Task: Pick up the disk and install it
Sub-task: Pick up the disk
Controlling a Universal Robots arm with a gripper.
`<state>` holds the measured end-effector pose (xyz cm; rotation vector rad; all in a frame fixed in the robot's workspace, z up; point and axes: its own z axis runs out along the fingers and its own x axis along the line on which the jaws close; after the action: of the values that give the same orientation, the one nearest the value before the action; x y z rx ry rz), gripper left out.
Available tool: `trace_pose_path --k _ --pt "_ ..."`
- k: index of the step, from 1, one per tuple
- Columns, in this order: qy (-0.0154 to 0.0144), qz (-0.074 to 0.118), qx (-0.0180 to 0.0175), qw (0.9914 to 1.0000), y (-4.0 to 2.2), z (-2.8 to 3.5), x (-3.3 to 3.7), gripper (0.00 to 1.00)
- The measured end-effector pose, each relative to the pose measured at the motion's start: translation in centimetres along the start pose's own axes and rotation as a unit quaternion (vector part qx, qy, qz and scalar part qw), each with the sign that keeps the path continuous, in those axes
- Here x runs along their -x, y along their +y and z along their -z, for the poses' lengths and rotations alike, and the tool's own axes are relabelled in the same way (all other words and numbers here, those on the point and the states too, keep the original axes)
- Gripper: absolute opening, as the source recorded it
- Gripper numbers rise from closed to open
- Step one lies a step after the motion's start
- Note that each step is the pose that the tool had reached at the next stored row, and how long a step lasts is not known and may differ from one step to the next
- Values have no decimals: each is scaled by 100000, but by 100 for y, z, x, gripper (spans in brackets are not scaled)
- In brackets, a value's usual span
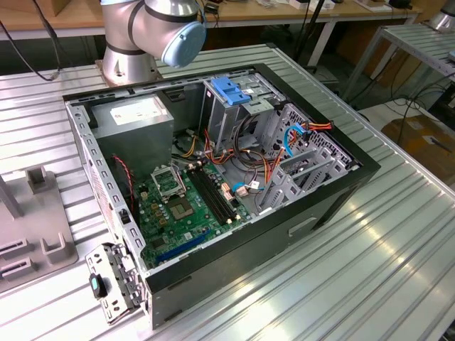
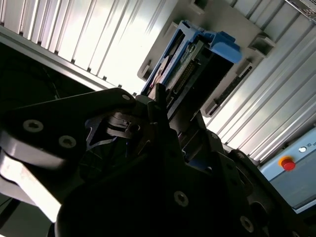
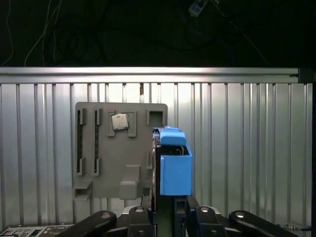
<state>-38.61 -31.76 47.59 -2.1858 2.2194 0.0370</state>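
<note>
Exterior view: the PC case (image 1: 341, 192) lies on its side on the ribbed alu table (image 1: 370, 284), side panel off. I judge that's so the drive cage (image 1: 227, 124) can be reached from above. A blue bracket (image 1: 231, 91) sits atop the cage and the mobo (image 1: 178, 206) is exposed below it. My arm's base (image 1: 142, 35) is bolted behind the case. The grey parts holder (image 1: 32, 238) is well apart from the case, at the exterior view's left. This view gives me where the disk has to end up.

Second wrist view: looking past my gripper (image 2: 160, 106) at a slant, the disk (image 2: 200, 57) is held on edge in my gripper's fingers, well above the holder (image 2: 217, 19), blue carrier rail on the far end. On edge probably because the fingers pinch its flat faces. This view adds the connector end of the disk and a red stop button (image 2: 287, 163) off to one side.

First wrist view: the disk (image 3: 174, 165) is seen narrow-edge on, upright, over the holder plate's (image 3: 118, 163) edge, in my gripper (image 3: 170, 210) and in line w/ it. A CPU (image 3: 119, 121) is parked in a pocket of the plate. This view adds how well centred the disk is.

The gripper is partly open, and very likely has hold of the disk. The disk is lifted well clear of the holder.
</note>
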Motion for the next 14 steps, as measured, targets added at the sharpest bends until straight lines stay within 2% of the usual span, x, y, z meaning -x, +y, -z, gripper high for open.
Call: trace_pose_path --k 1,6,14 --pt "-1 0 -1 100000 -16 0 1 35" --pt "-4 -2 -12 100000 -19 0 0 35" --pt "-5 -1 -11 100000 -19 35 2 35"
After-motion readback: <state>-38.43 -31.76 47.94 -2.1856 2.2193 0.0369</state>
